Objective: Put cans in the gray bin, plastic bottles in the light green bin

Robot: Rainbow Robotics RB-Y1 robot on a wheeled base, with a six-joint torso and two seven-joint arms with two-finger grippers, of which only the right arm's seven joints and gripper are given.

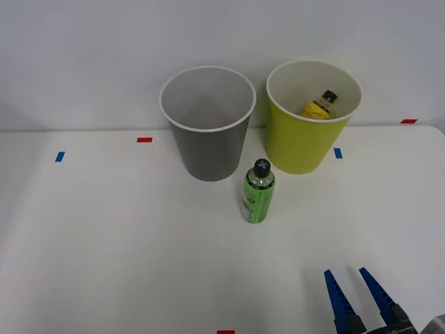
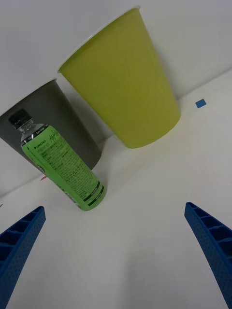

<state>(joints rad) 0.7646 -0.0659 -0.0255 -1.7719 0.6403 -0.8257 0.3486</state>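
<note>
A green-wrapped plastic bottle (image 1: 258, 194) (image 2: 63, 166) with a black cap stands upright on the white table, just in front of the two bins. The gray bin (image 1: 208, 124) (image 2: 58, 123) is at the back, left of the light green bin (image 1: 311, 115) (image 2: 123, 79). A yellow-labelled bottle (image 1: 320, 104) with a black cap lies inside the light green bin. My right gripper (image 1: 351, 296) (image 2: 116, 256) hovers open near the table's front right, well short of the green bottle, with nothing between its blue fingers. No cans are in view.
Small red tape marks (image 1: 144, 140) and blue tape marks (image 1: 60, 156) dot the white table (image 1: 104, 243). A pale wall rises right behind the bins. The table's right edge curves off near the far right corner.
</note>
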